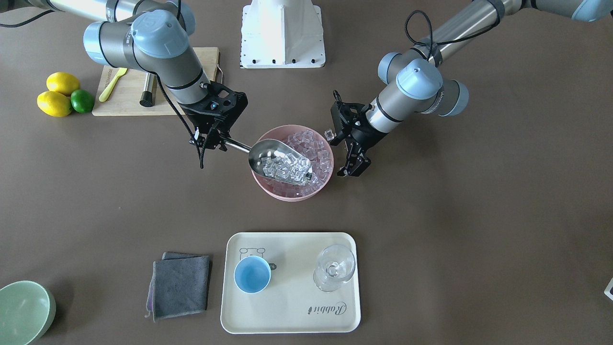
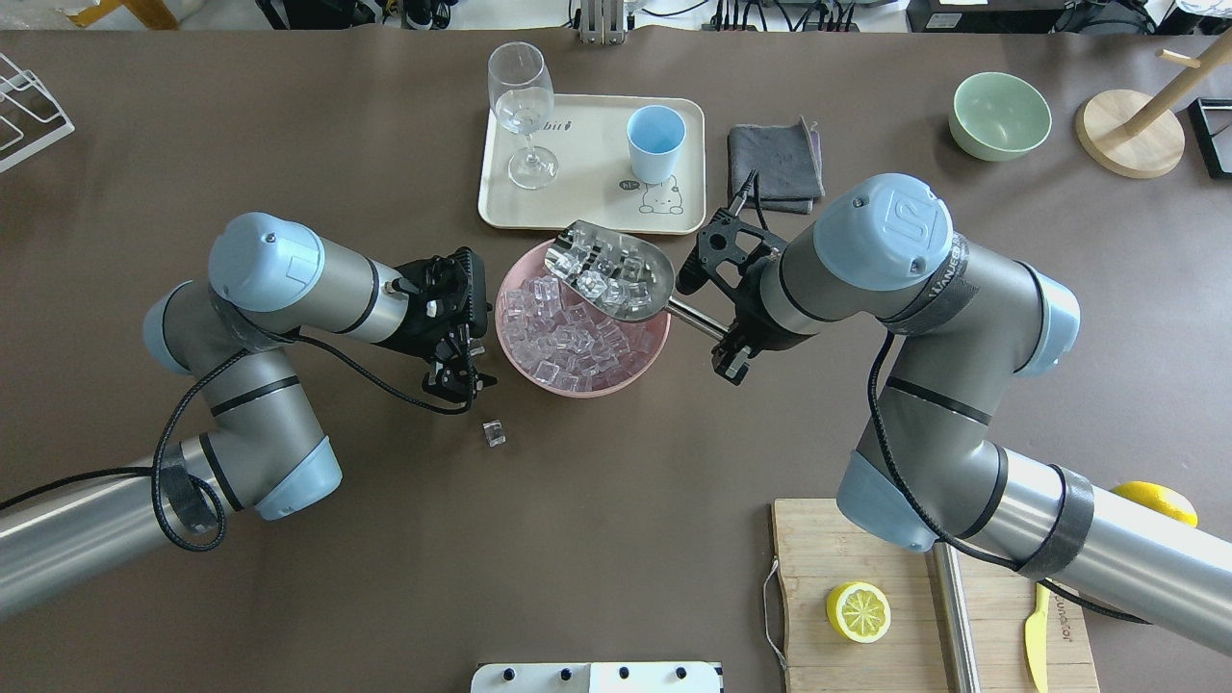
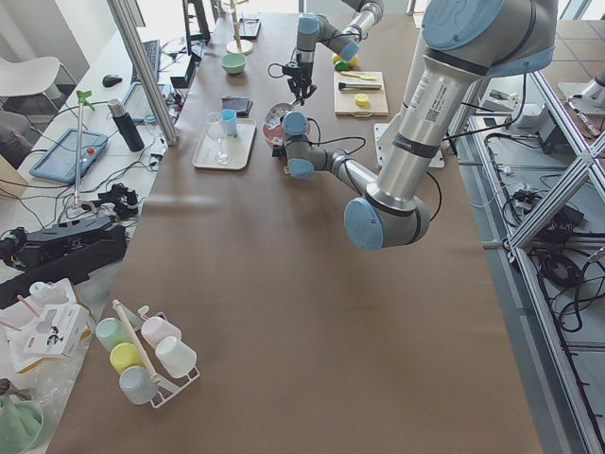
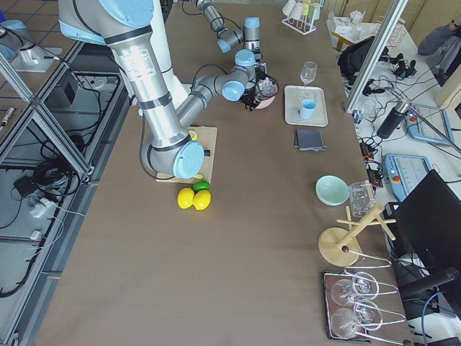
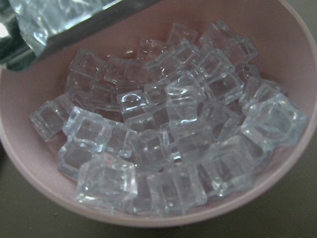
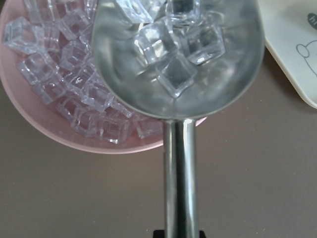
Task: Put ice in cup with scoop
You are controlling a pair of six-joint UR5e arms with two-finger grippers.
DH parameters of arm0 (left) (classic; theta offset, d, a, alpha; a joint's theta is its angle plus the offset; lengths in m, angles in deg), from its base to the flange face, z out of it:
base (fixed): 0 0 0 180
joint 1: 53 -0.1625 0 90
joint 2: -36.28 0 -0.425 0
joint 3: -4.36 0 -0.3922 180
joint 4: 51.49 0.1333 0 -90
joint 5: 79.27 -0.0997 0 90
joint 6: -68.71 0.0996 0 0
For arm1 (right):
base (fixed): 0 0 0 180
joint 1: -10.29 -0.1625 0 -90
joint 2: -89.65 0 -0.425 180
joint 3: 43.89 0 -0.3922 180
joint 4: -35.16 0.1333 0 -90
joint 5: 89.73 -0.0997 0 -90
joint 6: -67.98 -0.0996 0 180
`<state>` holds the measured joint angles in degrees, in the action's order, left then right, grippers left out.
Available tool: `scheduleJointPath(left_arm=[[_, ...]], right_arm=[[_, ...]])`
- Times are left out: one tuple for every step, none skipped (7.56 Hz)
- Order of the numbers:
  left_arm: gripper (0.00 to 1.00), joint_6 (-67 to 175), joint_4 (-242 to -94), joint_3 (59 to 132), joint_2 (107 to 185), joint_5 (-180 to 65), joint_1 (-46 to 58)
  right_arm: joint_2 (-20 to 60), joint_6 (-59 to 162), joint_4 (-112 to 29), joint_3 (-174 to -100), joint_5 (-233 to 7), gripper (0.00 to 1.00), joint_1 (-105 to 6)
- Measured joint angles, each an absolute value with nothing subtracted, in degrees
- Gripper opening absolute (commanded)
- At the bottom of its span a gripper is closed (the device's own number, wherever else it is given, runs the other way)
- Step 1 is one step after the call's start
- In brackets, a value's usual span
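Note:
My right gripper (image 1: 214, 139) is shut on the handle of the silver scoop (image 1: 278, 160), which is held level above the pink bowl (image 1: 287, 195). The scoop's trough is full of clear ice cubes (image 6: 173, 49); more ice (image 5: 163, 144) fills the bowl. My left gripper (image 2: 460, 380) hangs open and empty beside the bowl's rim, apart from it. One loose ice cube (image 2: 494, 433) lies on the table near it. The light-blue cup (image 1: 252, 274) stands upright and empty on the cream tray (image 1: 292, 306), beyond the bowl; it also shows in the overhead view (image 2: 655, 142).
A clear stemmed glass (image 1: 334, 267) stands on the same tray beside the cup. A grey cloth (image 1: 181, 286) and a pale green bowl (image 1: 24, 311) lie to the tray's side. A cutting board (image 1: 129, 96) with a steel cylinder, lemons and a lime lies near the robot.

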<state>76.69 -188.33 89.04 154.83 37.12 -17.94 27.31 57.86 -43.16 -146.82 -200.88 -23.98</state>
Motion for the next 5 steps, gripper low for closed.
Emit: scheduleJointPath(left_arm=[[0.99,76.88,-188.26,89.19,154.69,37.31,-17.79],[0.99,76.99,-188.21,89.61,154.08,37.60,-17.64],[0.99,77.08,-188.14,90.18,153.19,38.49,-17.42],[0.99,77.16,-187.68,90.55,152.67,39.95,-16.87],[0.99,77.26,-185.87,91.01,152.49,41.95,-15.75]], right_arm=[[27.23,56.65,-43.29,-146.97,-202.71,0.00,-25.47],[27.38,55.45,-44.36,-146.95,-204.33,0.00,-27.18],[27.78,54.74,-46.36,-146.87,-205.37,0.00,-29.17],[28.32,54.35,-49.10,-146.67,-206.23,0.00,-31.15],[29.08,53.75,-52.21,-146.17,-207.37,0.00,-33.08]])
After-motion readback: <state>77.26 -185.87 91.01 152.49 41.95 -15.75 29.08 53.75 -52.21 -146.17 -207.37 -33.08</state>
